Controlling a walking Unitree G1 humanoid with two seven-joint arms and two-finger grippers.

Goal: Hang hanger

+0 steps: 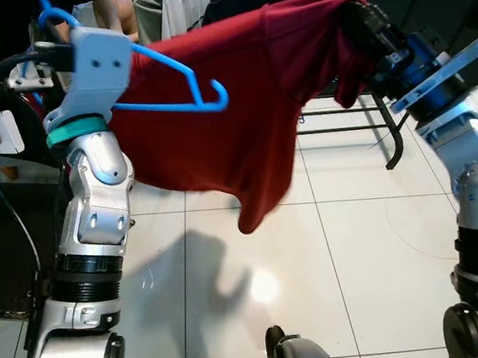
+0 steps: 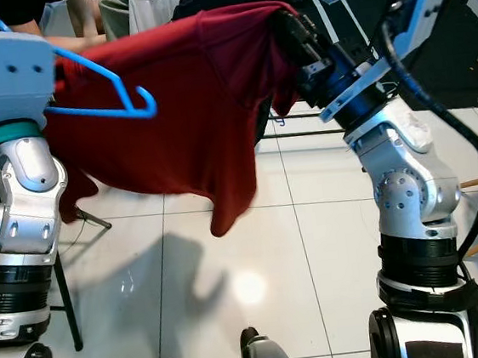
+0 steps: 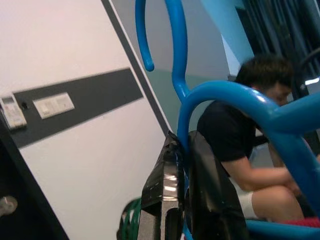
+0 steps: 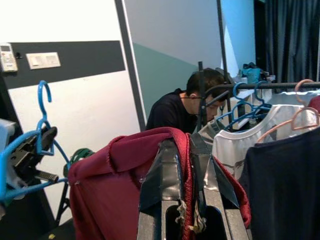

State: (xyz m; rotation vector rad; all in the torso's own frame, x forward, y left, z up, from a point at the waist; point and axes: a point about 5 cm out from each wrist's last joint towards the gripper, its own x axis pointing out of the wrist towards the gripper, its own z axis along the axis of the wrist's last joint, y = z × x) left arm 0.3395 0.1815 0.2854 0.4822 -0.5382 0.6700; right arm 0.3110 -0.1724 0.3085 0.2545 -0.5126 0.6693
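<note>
A dark red T-shirt (image 1: 241, 119) hangs stretched between my two raised arms. My right gripper (image 4: 189, 170) is shut on the shirt's collar edge, up at the right (image 1: 360, 25). A blue plastic hanger (image 1: 169, 79) is held at the left, one arm poking out in front of the shirt. My left gripper (image 3: 184, 175) is shut on the hanger's neck, just under its hook (image 3: 160, 35). The clothes rail (image 4: 260, 86) stands behind the shirt with garments on it.
A white shirt (image 4: 240, 145) and a dark navy garment (image 4: 285, 185) hang on the rail on blue and pink hangers. A person (image 4: 185, 107) sits bent over behind the rail. The rack's black base bars (image 1: 361, 123) lie on the white tiled floor (image 1: 350, 261).
</note>
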